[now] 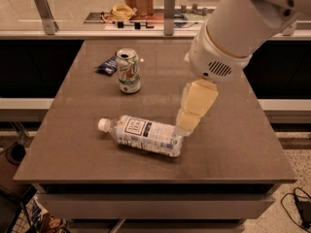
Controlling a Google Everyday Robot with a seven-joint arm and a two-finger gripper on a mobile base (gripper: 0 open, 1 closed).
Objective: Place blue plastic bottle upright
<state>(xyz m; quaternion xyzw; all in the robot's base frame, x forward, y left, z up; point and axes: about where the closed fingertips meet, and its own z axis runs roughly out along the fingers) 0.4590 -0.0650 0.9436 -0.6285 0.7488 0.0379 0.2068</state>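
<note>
The blue plastic bottle (143,135) lies on its side on the brown table (233,149), white cap pointing left, label with a dark square logo facing up. My gripper (190,119) hangs from the big white arm at the upper right. Its pale fingers point down-left and end just above the bottle's right end, its base. The gripper holds nothing.
A white-green drink can (129,71) stands upright behind the bottle, with a small dark-blue snack wrapper (106,66) to its left. A counter with clutter runs along the back. The table's front edge is close below the bottle.
</note>
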